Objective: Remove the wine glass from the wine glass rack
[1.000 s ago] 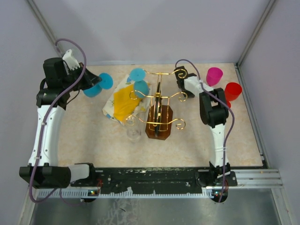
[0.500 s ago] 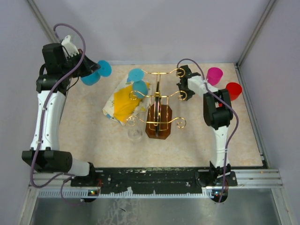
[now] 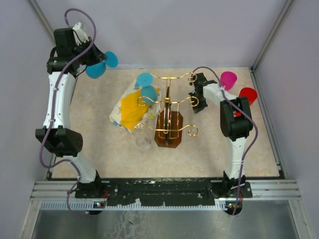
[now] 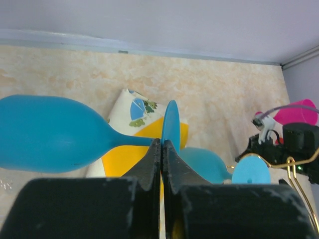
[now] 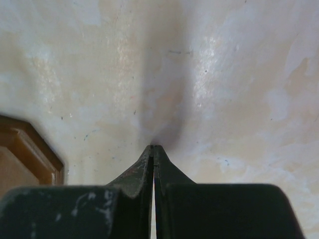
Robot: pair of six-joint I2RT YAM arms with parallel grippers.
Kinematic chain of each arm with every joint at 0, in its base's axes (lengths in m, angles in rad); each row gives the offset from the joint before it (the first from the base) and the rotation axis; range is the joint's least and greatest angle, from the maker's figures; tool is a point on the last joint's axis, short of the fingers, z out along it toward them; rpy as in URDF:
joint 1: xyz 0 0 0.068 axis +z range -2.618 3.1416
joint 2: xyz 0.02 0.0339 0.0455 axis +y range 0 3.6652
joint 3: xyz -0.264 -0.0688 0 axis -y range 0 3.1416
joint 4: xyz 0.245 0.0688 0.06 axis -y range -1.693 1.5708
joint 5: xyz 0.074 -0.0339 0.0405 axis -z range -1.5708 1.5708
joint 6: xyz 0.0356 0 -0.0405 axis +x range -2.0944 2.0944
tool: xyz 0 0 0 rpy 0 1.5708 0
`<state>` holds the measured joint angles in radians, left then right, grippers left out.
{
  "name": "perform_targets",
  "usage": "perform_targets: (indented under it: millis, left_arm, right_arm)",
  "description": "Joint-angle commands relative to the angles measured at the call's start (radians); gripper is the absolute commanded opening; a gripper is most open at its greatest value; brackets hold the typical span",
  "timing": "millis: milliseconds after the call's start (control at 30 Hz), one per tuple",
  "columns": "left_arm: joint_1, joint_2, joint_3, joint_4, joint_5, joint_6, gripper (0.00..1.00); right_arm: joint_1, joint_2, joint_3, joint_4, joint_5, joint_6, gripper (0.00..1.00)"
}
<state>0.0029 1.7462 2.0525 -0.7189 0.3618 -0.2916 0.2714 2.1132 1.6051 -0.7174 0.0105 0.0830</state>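
My left gripper (image 3: 101, 61) is shut on the stem of a blue wine glass (image 3: 94, 69) and holds it on its side, high at the far left, well clear of the rack. In the left wrist view the gripper (image 4: 162, 142) pinches the stem between the bowl (image 4: 45, 132) and the foot (image 4: 171, 127). The gold wire wine glass rack (image 3: 172, 102) stands mid-table on its brown wooden base (image 3: 169, 132). A second blue wine glass (image 3: 149, 92) hangs at its left side. My right gripper (image 3: 196, 102) is shut and empty, pointing down at the table beside the rack's right arms; its tips (image 5: 153, 147) are near the base (image 5: 20, 154).
A yellow-and-white cloth (image 3: 128, 108) lies left of the rack. A clear glass (image 3: 143, 142) hangs from the rack's front left hook. A pink cup (image 3: 228, 79) and a red cup (image 3: 247, 95) stand at the far right. Walls enclose the table on three sides.
My left arm has swung toward the far wall, carrying the blue wine glass farther from the rack. My right gripper has shifted slightly left beside the rack.
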Motion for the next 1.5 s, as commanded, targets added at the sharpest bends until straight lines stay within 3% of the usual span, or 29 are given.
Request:
perform_targets:
  millis: [0,233,500,700,900,1333,1367,1400,1433,1467]
  left_arm:
    - [0.003,0.081,0.141,-0.031,-0.027,0.047,0.00]
    - [0.003,0.164,0.218,-0.026,-0.119,0.120,0.00]
    - [0.012,0.195,0.196,-0.021,-0.307,0.191,0.00]
    - [0.015,0.204,0.146,0.018,-0.457,0.251,0.00]
    - [0.010,0.246,0.143,0.027,-0.502,0.269,0.00]
    - [-0.103,0.405,0.176,0.131,-0.805,0.423,0.00]
    - [-0.107,0.416,0.174,0.142,-0.818,0.428,0.00]
    - [-0.107,0.426,0.172,0.152,-0.827,0.433,0.00]
    - [-0.107,0.436,0.172,0.158,-0.835,0.434,0.00]
    - [-0.107,0.444,0.172,0.164,-0.837,0.437,0.00]
  right_arm:
    - [-0.008,-0.017,-0.073,-0.051,-0.054,0.026,0.00]
    - [-0.009,-0.049,-0.099,-0.046,-0.056,0.027,0.17]
    - [-0.012,-0.111,-0.161,-0.022,-0.054,0.035,0.36]
    - [-0.014,-0.139,-0.193,-0.003,-0.098,0.046,0.37]
    - [-0.014,-0.162,-0.239,0.022,-0.128,0.053,0.37]
    - [-0.013,-0.248,-0.312,0.041,-0.162,0.084,0.45]
    - [-0.012,-0.251,-0.314,0.041,-0.166,0.085,0.56]
    - [-0.010,-0.253,-0.316,0.040,-0.167,0.085,0.84]
    - [-0.007,-0.256,-0.318,0.039,-0.162,0.088,0.97]
    - [-0.003,-0.261,-0.319,0.039,-0.153,0.091,0.99]
